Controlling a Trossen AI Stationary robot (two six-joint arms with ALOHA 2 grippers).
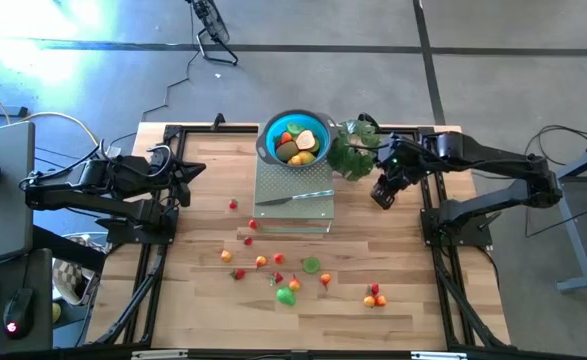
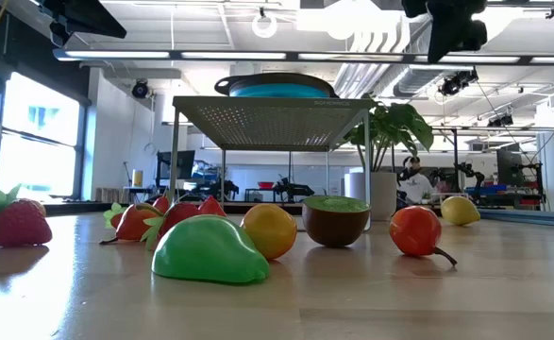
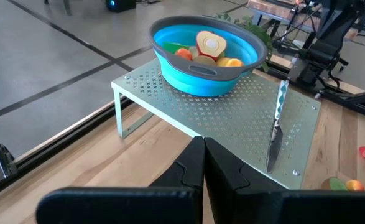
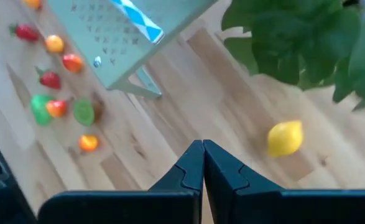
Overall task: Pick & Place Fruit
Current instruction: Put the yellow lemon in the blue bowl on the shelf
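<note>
Right pincer closed, empty, raised beside leafy green plant. Yellow toy lemon on wooden surface just beneath: spread fingers wide, descend straight, avoid leaves. Left pincer closed, waiting.

Open wood on table front-left and front-right corners, free to pass. Scattered fruit clutters centre front. Perforated rack blocks centre back, with blue bowl and knife on top. Leafy plant crowds right-back side; lemon apparently loose beside it.
</note>
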